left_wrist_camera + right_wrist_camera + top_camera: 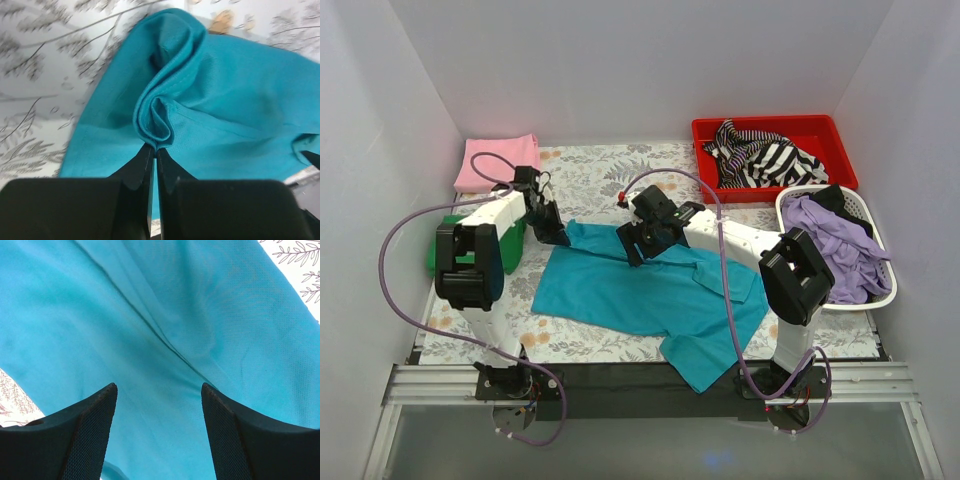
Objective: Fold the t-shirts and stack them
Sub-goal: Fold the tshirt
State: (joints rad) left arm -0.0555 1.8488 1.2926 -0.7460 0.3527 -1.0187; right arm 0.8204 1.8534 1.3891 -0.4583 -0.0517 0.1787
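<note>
Teal t-shirt (pixel 650 295) lies spread near the middle of the tabletop (pixel 600 165), reaching its near edge. Left gripper (pixel 154 150) is pinched tight on a bunched fold at the shirt's far left corner; right gripper (pixel 159 390) stands wide apart over the cloth, gripping nothing.

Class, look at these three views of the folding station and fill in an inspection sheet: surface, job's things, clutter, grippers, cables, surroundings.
Surface: leaf-print tablecloth lying flat.
Job's things: teal t-shirt spread rumpled mid-table; pink t-shirt folded at the far left corner; green cloth partly hidden under the left arm.
Clutter: red bin holding a striped garment; white basket holding a purple garment.
Grippers: left gripper shut on a fold of the teal t-shirt; right gripper open over it.
Cables: purple cable looping along each arm.
Surroundings: plain white walls on three sides.
</note>
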